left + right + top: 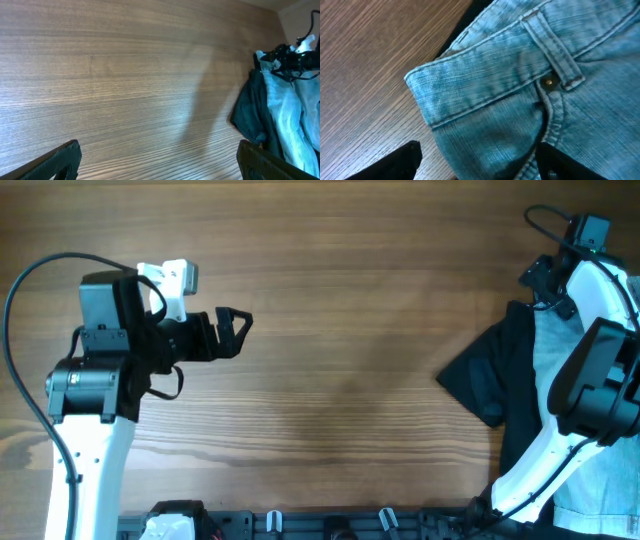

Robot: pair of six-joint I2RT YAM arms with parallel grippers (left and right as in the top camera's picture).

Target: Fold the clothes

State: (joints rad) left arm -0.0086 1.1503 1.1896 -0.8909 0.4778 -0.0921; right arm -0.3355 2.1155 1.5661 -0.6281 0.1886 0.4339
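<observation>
The light-blue denim shorts (pixel 556 350) lie at the table's right edge on top of a black garment (pixel 495 385), partly hidden by my right arm. In the right wrist view the waistband corner (pixel 470 90) with belt loop and rivet fills the frame. My right gripper (pixel 480 160) is open, its fingers on either side of the denim just below the waistband. My left gripper (pixel 237 328) is open and empty over bare wood at the left. The left wrist view shows the shorts (pixel 292 115) far off to the right, beyond the open left gripper (pixel 160 162).
The black garment (pixel 250 110) spreads under the shorts and sticks out toward the table's middle. A black rail with clips (pixel 330 523) runs along the front edge. Bare wooden table (pixel 350 330) lies between the arms.
</observation>
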